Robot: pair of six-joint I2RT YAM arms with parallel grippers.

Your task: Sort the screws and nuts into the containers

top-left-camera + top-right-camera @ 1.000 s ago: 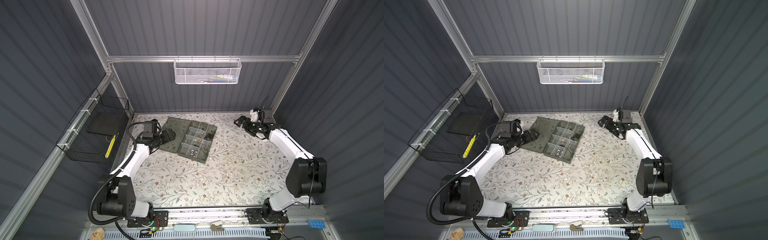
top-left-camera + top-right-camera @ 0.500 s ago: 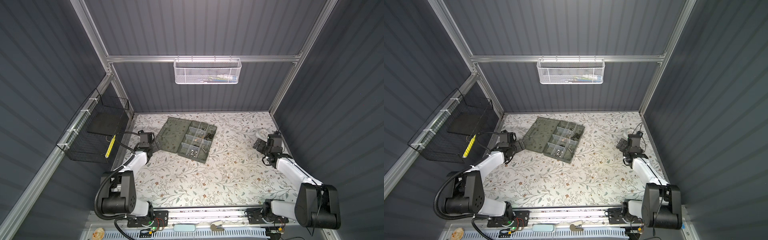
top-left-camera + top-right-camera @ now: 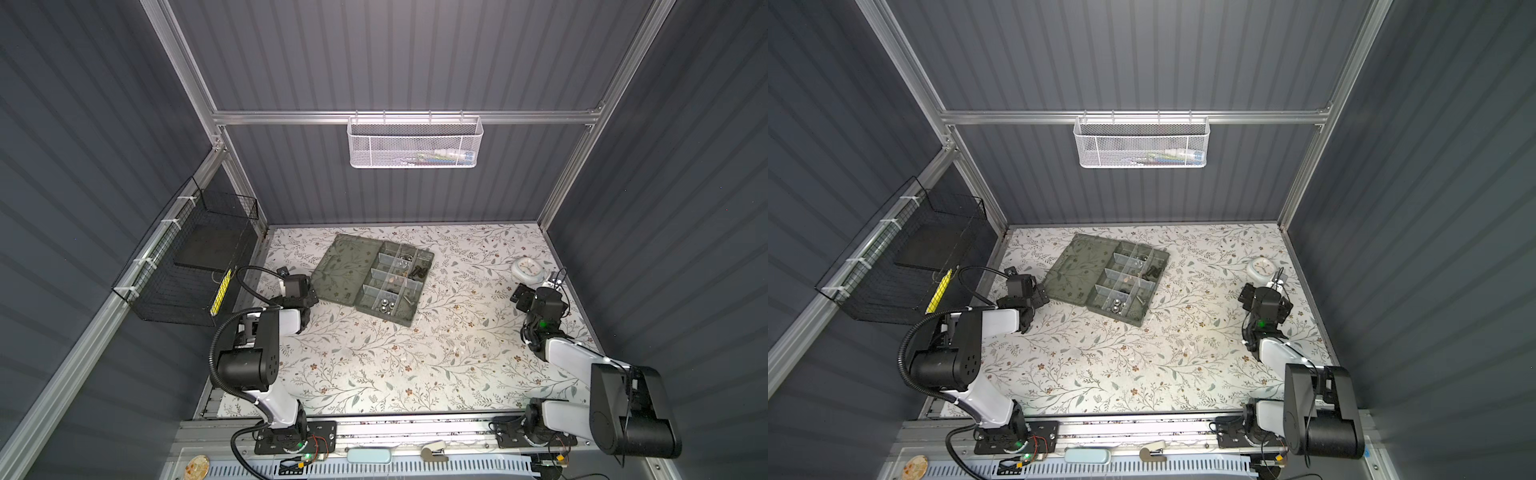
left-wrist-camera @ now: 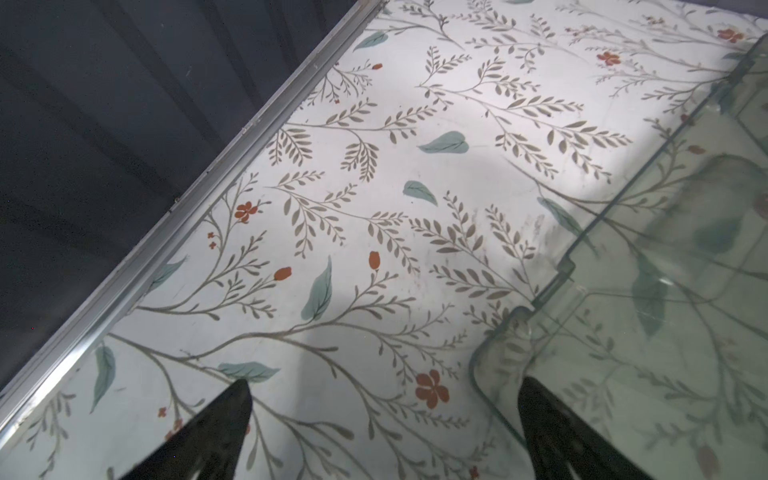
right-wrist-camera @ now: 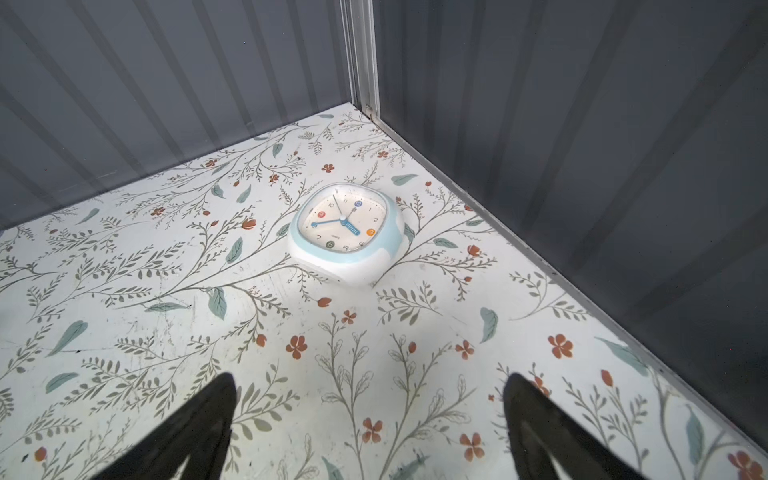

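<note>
The grey-green organiser box [image 3: 409,318] [image 3: 1140,318] lies open at the back middle, its flat lid [image 3: 347,266] [image 4: 665,316] folded out to the left. Its containers [image 3: 390,286] hold small parts: silver nuts [image 3: 384,306] in a near one, black screws [image 3: 417,272] in a far one. My left gripper [image 3: 309,296] [image 4: 386,395] is open and empty just off the lid's near left corner, one finger over that corner. My right gripper [image 3: 536,291] [image 5: 372,386] is open and empty over bare table by the right wall.
A white and blue clock [image 3: 527,268] [image 5: 347,232] lies in the back right corner, just beyond my right gripper. A black wire basket [image 3: 187,266] hangs on the left wall. A white mesh basket [image 3: 413,143] hangs on the back rail.
Both arms have drawn back. My left gripper has come off the lid's edge toward the left wall. My right gripper has pulled away from the back right corner, uncovering the clock.
</note>
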